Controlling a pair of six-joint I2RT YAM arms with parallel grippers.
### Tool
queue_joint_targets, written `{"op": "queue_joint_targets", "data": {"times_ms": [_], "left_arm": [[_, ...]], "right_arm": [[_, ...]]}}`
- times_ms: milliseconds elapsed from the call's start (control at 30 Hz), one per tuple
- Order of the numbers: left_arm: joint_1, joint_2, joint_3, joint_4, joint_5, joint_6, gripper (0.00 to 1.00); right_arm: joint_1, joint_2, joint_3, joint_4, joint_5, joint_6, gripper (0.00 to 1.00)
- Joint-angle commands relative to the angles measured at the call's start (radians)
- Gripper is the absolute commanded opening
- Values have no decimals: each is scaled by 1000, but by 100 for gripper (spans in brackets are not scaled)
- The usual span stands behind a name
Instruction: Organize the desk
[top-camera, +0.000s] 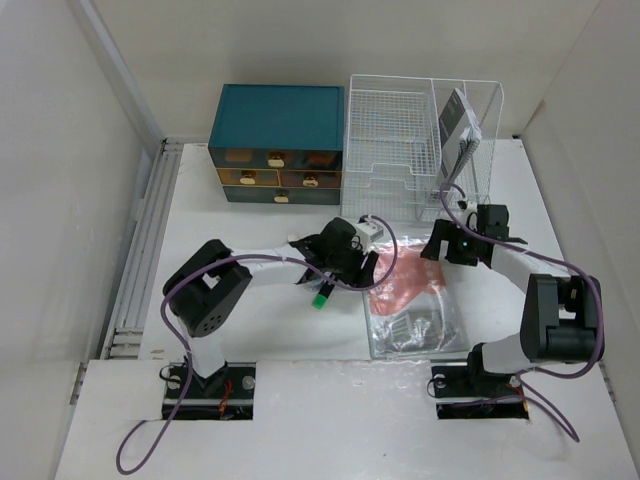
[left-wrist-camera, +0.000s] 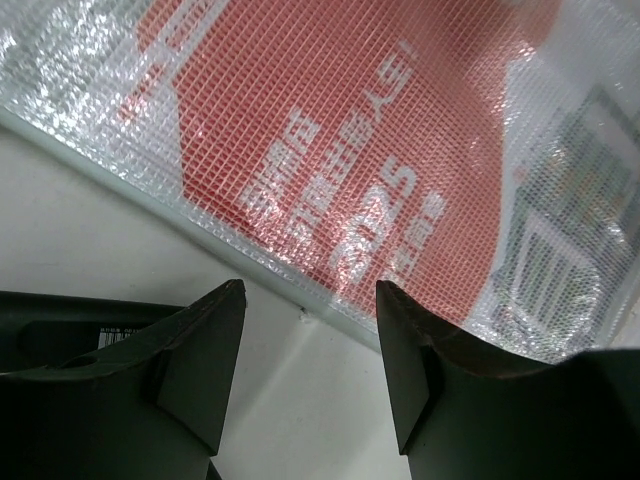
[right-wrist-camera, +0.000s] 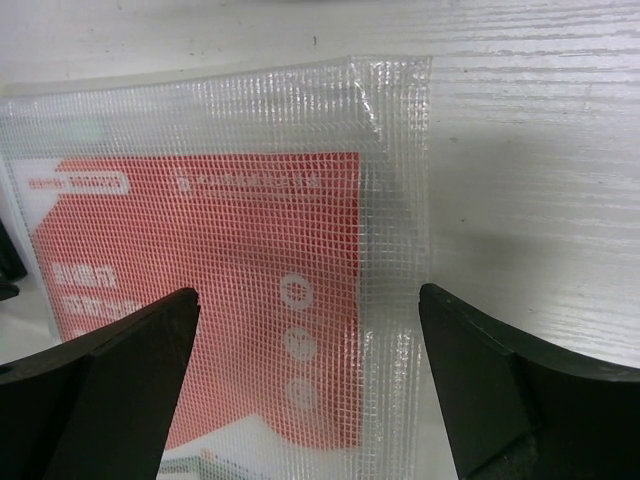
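Observation:
A clear mesh pouch (top-camera: 412, 312) holding a red printed sheet lies flat on the white desk (top-camera: 270, 335), right of centre. My left gripper (top-camera: 364, 268) (left-wrist-camera: 310, 295) hovers at the pouch's left edge (left-wrist-camera: 330, 150), open, with the pouch's edge and bare desk between its fingers. From the far right side, my right gripper (top-camera: 441, 254) (right-wrist-camera: 308, 295) stands wide open over the pouch's corner (right-wrist-camera: 300, 230). Its fingers straddle the red sheet and the clear border without touching them.
A teal drawer box (top-camera: 278, 140) stands at the back. Beside it is a white wire-mesh rack (top-camera: 415, 135) with a notebook (top-camera: 458, 130) upright in its right side. A small green item (top-camera: 320, 299) lies under the left arm.

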Motion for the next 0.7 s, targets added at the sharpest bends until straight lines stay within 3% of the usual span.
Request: {"op": "queue_joint_targets", "data": {"times_ms": [0,233,667], "left_arm": [[-2,19,48,-2,-11,-10,52],[-2,30,48,-2,-11,-10,52],[-2,70,79,-11,27,-19,52]], "right_arm": [[-10,9,37,0,-4,12,96],[-30,13,37,-10,6,12,96],[-30,76,37,-20,-118,-19,86]]}}
